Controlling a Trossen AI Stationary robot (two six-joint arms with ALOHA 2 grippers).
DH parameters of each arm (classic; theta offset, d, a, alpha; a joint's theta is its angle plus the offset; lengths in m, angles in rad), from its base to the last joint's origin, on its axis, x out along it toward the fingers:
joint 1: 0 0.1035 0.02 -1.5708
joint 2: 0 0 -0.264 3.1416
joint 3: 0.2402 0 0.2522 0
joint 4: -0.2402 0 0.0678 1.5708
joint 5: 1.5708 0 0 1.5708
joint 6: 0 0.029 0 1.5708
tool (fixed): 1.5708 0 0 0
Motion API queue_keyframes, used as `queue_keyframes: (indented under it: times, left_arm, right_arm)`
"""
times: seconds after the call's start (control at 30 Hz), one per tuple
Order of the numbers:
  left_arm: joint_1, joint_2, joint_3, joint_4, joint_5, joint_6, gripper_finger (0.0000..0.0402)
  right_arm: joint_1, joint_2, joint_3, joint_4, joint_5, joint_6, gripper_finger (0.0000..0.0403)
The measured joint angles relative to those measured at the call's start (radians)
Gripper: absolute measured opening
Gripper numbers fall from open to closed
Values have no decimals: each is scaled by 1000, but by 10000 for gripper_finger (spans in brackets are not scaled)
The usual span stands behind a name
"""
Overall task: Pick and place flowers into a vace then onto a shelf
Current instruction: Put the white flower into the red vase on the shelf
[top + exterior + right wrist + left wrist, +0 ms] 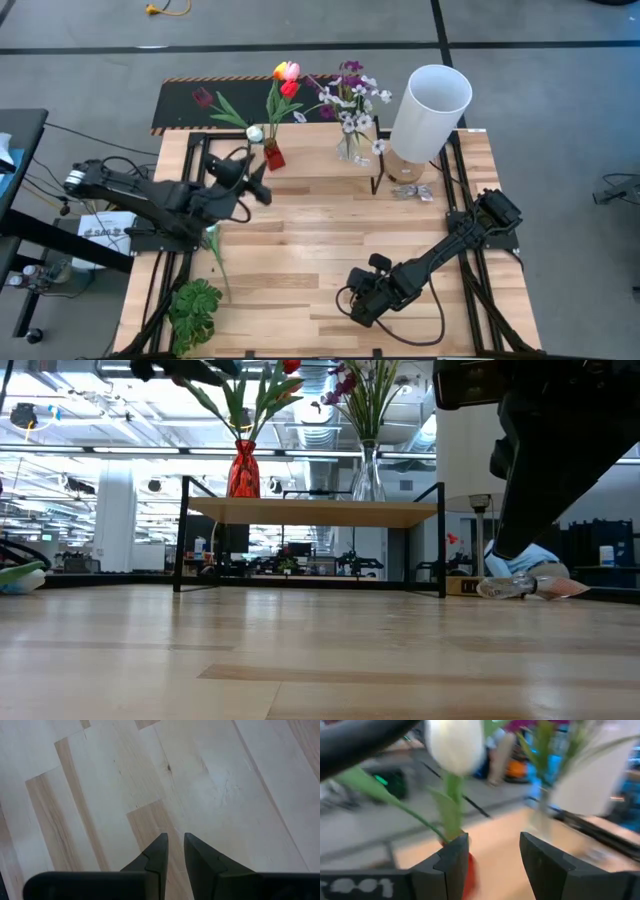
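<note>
Two vases are set on the shelf, a pale plank on thin black legs at the worktop's far edge. Tulips are held upright by the narrow red vase; purple and white blossoms are kept in the clear glass vase. The left claw is seen just beside the red vase, fingers parted, nothing gripped; a white tulip with a smooth rounded head appears just ahead of it, probably just released. The right claw is parked low over bare wood, fingers nearly shut, empty. One leafy stem is left lying on the worktop near a flowerless green plant.
</note>
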Motion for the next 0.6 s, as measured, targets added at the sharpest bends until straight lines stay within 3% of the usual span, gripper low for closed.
queue_keyframes:
  times: [0.17,0.3,0.43,0.53,0.6]
  left_arm:
    - [-77,-77,0,-164,208,-205,167]
    - [-115,-123,0,-281,568,-350,167]
    - [-118,-124,1,-484,934,-611,167]
    - [-127,-89,0,-662,1120,-837,167]
    - [-145,-59,-1,-750,1155,-983,167]
  right_arm:
    - [0,0,0,2,0,-1,54]
    - [0,0,0,2,0,-1,54]
    - [0,0,0,2,-13,-1,54]
    - [0,0,0,2,-38,-1,54]
    - [0,0,0,3,-47,-1,54]
